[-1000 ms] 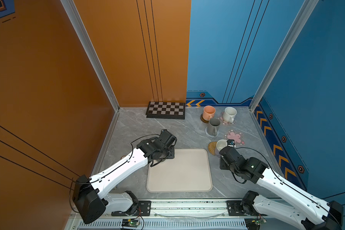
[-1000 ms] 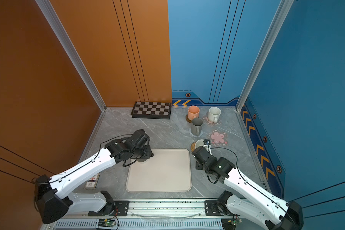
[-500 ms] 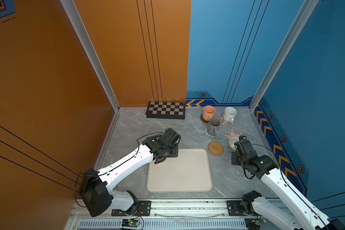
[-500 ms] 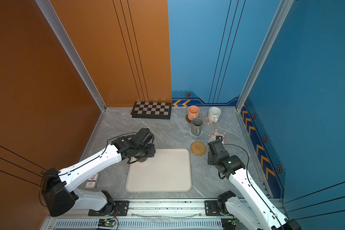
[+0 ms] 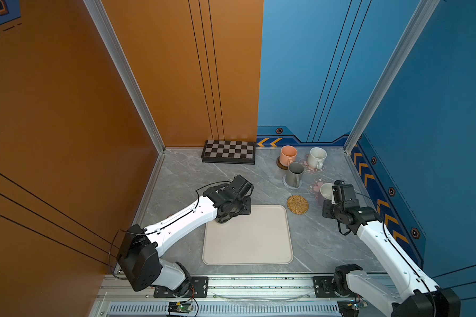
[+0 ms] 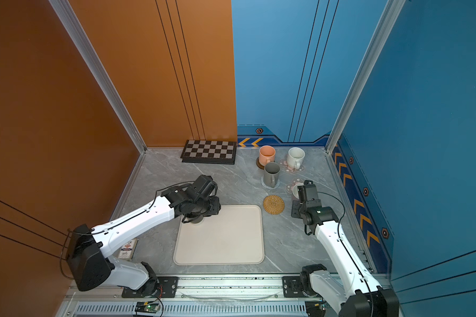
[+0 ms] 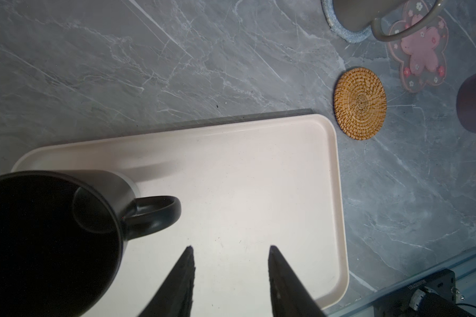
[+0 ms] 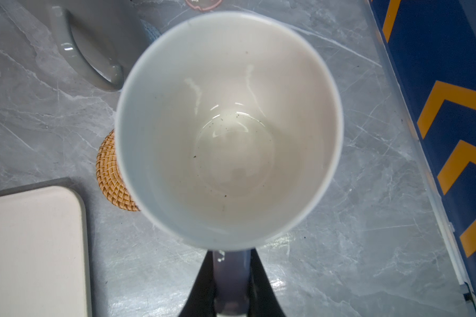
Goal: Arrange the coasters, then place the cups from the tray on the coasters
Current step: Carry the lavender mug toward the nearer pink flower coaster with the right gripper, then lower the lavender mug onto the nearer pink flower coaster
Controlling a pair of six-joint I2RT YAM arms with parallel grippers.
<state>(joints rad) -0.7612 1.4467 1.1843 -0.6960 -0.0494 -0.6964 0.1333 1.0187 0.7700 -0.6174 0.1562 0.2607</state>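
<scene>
- Right gripper [image 8: 231, 256] clenched on the handle of the lavender mug [image 8: 228, 131], near the right edge of the table [image 5: 327, 247], by a pink flower coaster [image 5: 315, 187]
- Left gripper [image 7: 230, 249] parted and empty, beside the black mug [image 7: 47, 241] in the far left corner of the tray [image 7: 259, 164]

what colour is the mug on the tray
Black. The mug shows best in the left wrist view.
</scene>
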